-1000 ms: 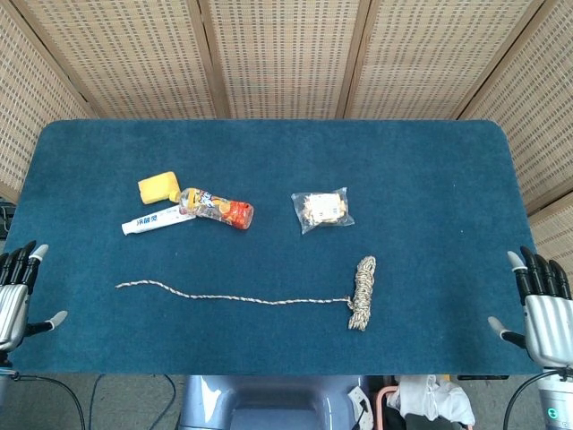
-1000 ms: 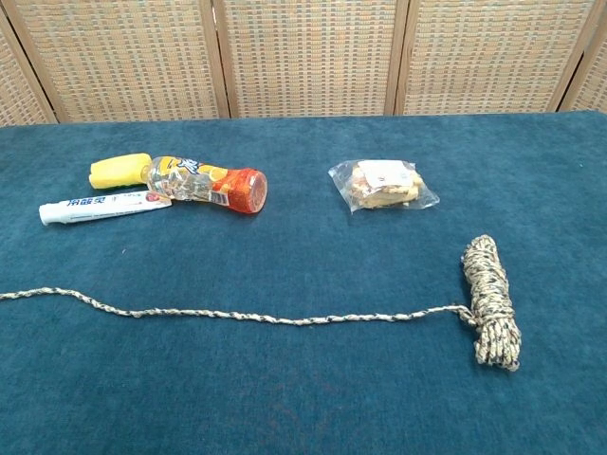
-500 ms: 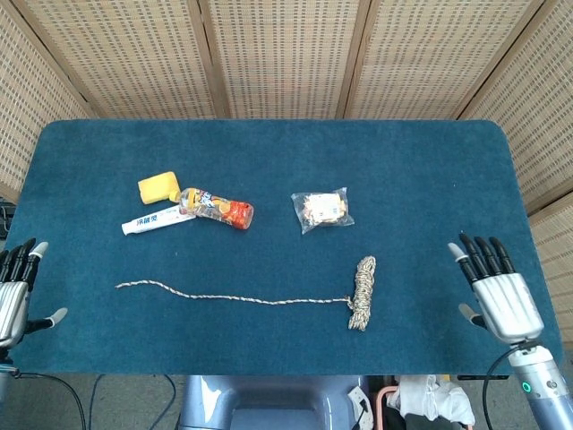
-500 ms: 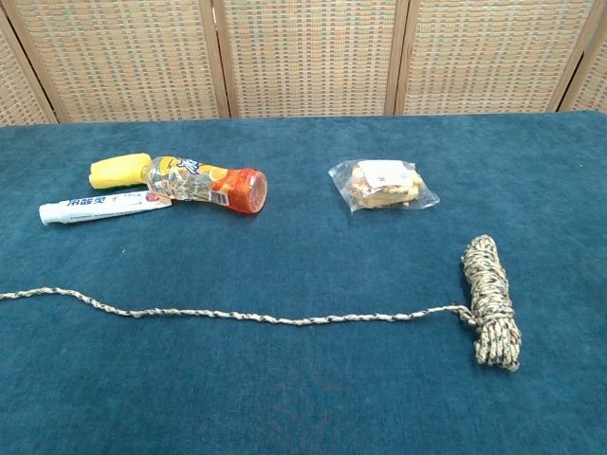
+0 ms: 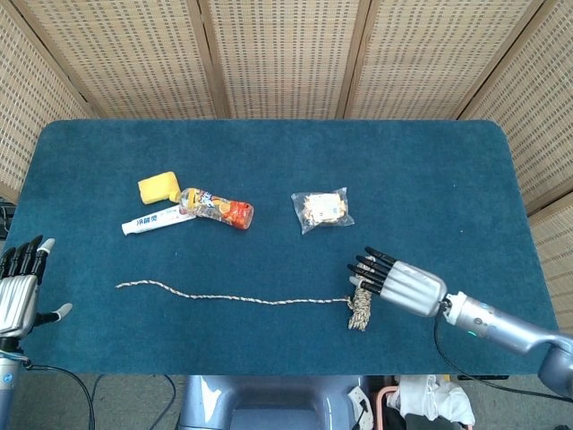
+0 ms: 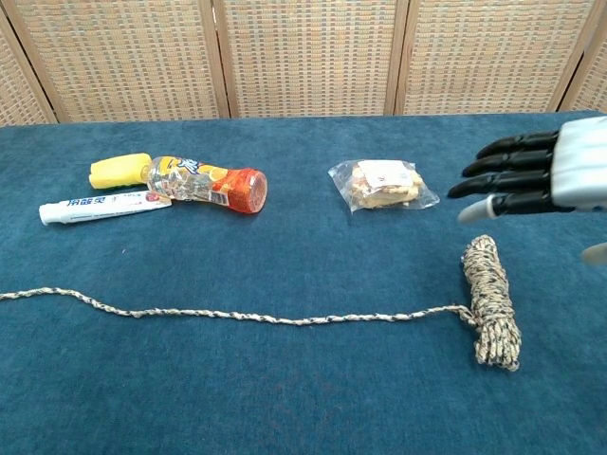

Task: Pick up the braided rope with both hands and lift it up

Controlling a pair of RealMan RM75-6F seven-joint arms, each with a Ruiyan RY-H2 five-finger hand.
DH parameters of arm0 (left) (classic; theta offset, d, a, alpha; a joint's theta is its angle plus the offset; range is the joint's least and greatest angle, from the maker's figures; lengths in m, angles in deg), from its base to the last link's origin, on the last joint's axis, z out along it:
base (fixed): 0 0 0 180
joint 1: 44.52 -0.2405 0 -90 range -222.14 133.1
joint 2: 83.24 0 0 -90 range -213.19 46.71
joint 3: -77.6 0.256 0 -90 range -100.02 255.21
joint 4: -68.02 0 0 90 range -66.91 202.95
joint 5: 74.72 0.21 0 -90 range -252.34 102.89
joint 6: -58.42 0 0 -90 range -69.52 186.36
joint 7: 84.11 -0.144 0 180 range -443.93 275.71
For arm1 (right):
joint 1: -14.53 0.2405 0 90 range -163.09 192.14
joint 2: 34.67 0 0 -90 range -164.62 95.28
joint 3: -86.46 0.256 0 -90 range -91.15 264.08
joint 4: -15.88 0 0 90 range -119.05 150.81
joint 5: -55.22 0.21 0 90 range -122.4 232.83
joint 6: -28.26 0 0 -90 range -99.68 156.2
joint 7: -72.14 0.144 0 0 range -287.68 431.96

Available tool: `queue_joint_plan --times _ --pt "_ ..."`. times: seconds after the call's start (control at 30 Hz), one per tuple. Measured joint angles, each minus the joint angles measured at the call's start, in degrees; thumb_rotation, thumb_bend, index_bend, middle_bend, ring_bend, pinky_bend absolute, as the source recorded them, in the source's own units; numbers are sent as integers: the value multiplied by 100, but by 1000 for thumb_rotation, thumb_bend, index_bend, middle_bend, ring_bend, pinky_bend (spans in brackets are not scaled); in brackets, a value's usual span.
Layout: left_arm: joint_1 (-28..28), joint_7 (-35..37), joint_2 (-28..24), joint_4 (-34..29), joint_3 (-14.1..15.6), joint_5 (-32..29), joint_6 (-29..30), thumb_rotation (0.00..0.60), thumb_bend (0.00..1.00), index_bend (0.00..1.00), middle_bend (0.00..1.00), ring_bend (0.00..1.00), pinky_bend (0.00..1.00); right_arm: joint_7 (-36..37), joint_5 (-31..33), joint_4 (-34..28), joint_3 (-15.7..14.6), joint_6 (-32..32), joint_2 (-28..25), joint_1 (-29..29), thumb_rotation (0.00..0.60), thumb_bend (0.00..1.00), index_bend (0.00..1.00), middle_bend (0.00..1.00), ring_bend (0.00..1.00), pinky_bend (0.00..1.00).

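The braided rope lies on the blue table: a thin strand [image 5: 224,296] [image 6: 237,316] runs from the left to a wound bundle [image 5: 361,309] [image 6: 491,301] at the right. My right hand [image 5: 400,282] [image 6: 541,174] hovers above the bundle with its fingers stretched out and apart, pointing left, holding nothing. In the head view it covers the bundle's upper part. My left hand [image 5: 20,291] is open beside the table's left front edge, well left of the strand's free end [image 5: 120,286]; the chest view does not show it.
At the back left lie a yellow block [image 5: 158,186], an orange-capped bottle [image 5: 216,207] and a white tube [image 5: 157,220]. A clear snack bag [image 5: 321,210] lies behind the bundle. Wicker screens stand behind the table [image 5: 430,179].
My right hand has swept from the table's right front edge leftward over the rope bundle. The left hand has barely shifted. The rope has not moved.
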Motion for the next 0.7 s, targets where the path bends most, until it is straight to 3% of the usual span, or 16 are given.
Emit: queue_joint_plan --times 0.17,0.47,0.7 --pt "36 -74 63 65 -71 -142 -60 600 0 0 0 0 0 428 -236 766 -368 293 566 528 600 0 124 39 0 76" --pt "97 -114 107 150 -124 -315 -199 600 0 0 0 0 0 708 -137 1479 -790 279 1126 754 600 0 163 120 15 93" --pt "123 -141 130 184 -152 -399 -237 600 0 0 0 0 0 858 28 1893 -954 267 1407 811 600 23 175 188 78 209"
